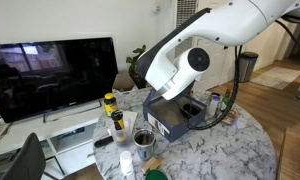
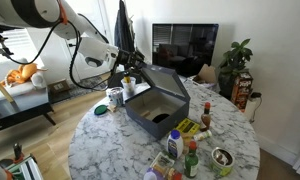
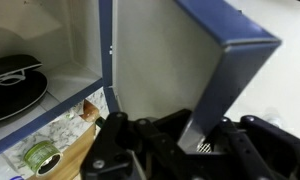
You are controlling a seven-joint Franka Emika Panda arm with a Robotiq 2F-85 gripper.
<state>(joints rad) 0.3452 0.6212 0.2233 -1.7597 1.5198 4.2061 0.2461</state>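
While the blue box (image 2: 155, 108) sits on the round marble table (image 2: 105, 150), the gripper (image 3: 190, 142) is squeezed shut on the box's flap (image 3: 235, 80). The flap stands up and leans a little. It is blue on one side and white on the other. In the wrist view, the black fingers (image 3: 115, 135) pinch the flap's bottom edge. To the left in that view, a black round thing (image 3: 10, 85) lies on a white floor, and I cannot tell what it is. The big white arm hides part of the box in an exterior view (image 1: 168, 125). Bottles (image 1: 114, 115) and a tin can (image 1: 143, 138) stand just beside the box. A dark TV (image 1: 50, 75) is behind the table. A green plant (image 2: 235, 62) stands near the TV.
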